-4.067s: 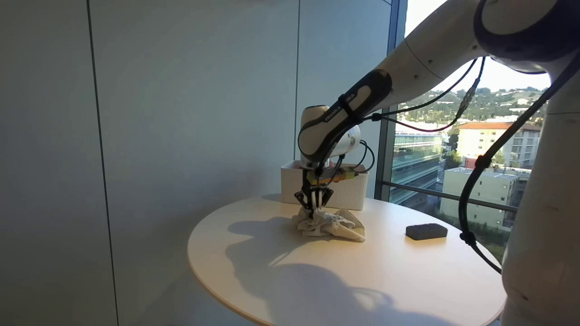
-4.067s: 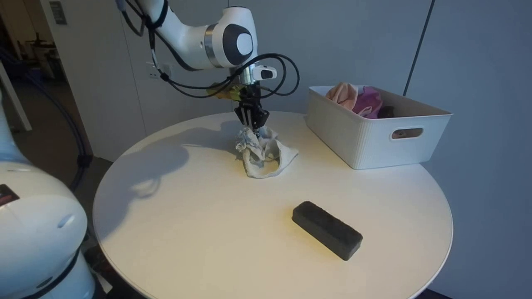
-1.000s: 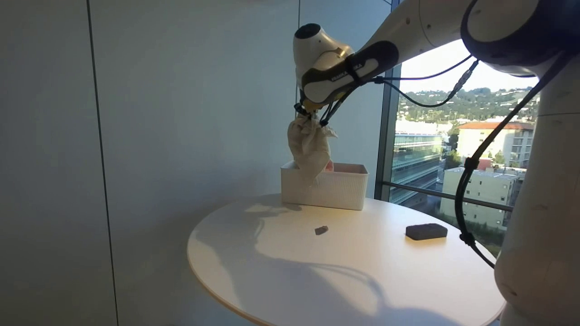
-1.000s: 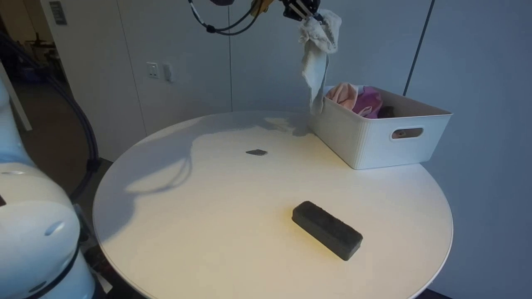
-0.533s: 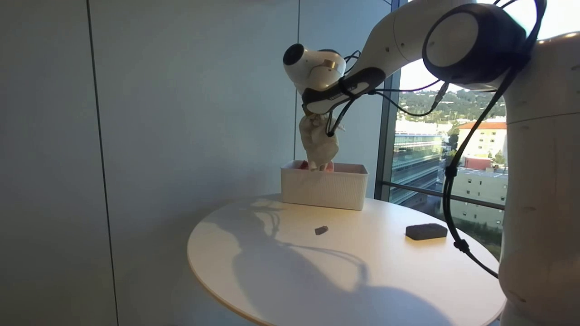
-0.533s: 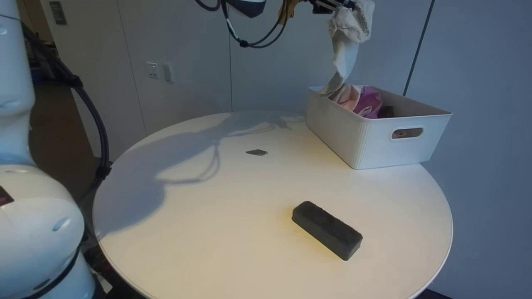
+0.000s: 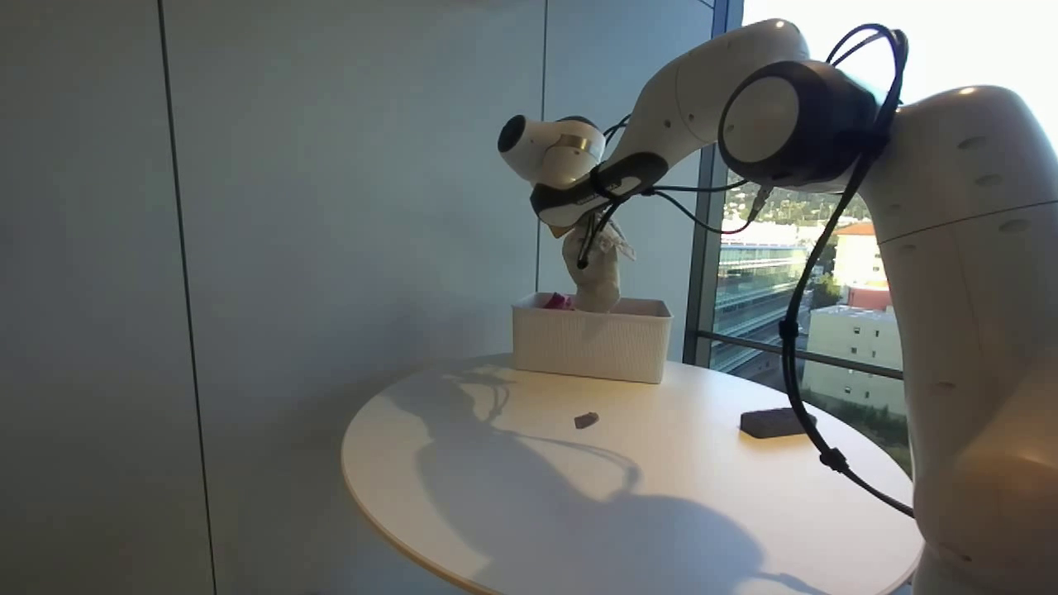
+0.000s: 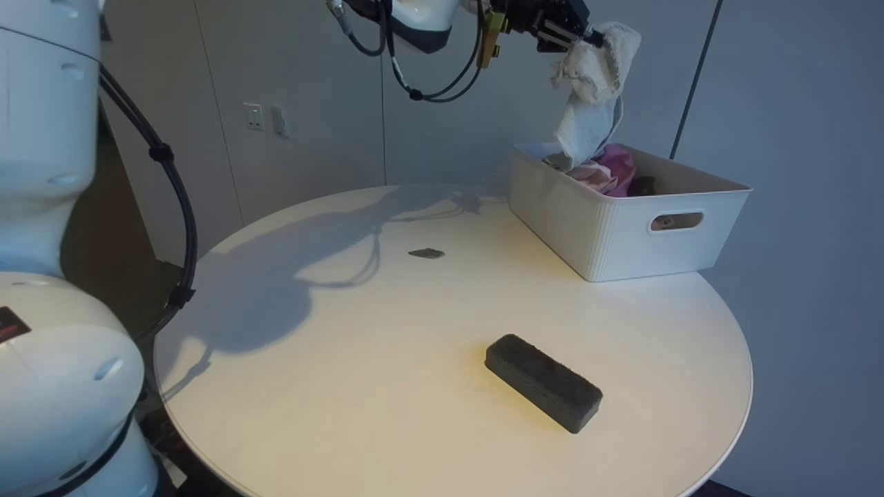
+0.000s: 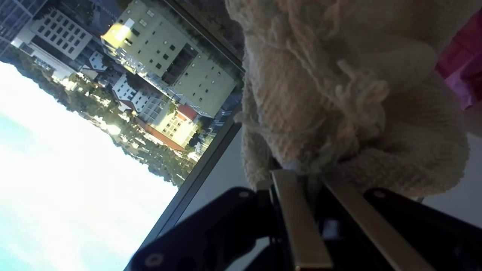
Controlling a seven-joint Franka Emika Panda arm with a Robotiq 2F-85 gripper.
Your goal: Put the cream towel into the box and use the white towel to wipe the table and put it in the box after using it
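Standing at the far left of an exterior view, the pale robot arm (image 8: 41,138) extends past the top edge, a thick dark cable (image 8: 161,152) curving down beside it. The arm's shadow (image 8: 255,304) falls across the left part of the round white counter (image 8: 387,386), below a socket (image 8: 253,117) set in the grey wall (image 8: 318,83). Further right, a small, flat, dark scrap (image 8: 427,253) lies on the counter; in both exterior views it sits well apart from everything else there. Nearer the front, and to the right of it, lies a long dark block (image 8: 543,383), also on the counter and set at a slant. Above, close to the top edge, comes a yellow piece (image 8: 491,41) on the arm, and just right of that is the gripper (image 8: 592,38). The jaws are clamped on the towel (image 8: 594,76); in the wrist view it bunches thickly around their tips, hiding just where they grip it. The towel hangs from them over the box (image 8: 621,241), its lower end at the opening; whether it is the cream or the white one, and whether it touches what lies beneath, cannot be told. The white box stands on the counter, with a pink cloth (image 8: 597,178), then a purple cloth (image 8: 619,166), then something dark (image 8: 642,186) and partly hidden inside. Farther right, an oblong handle hole (image 8: 677,221) opens in the near side of the box.
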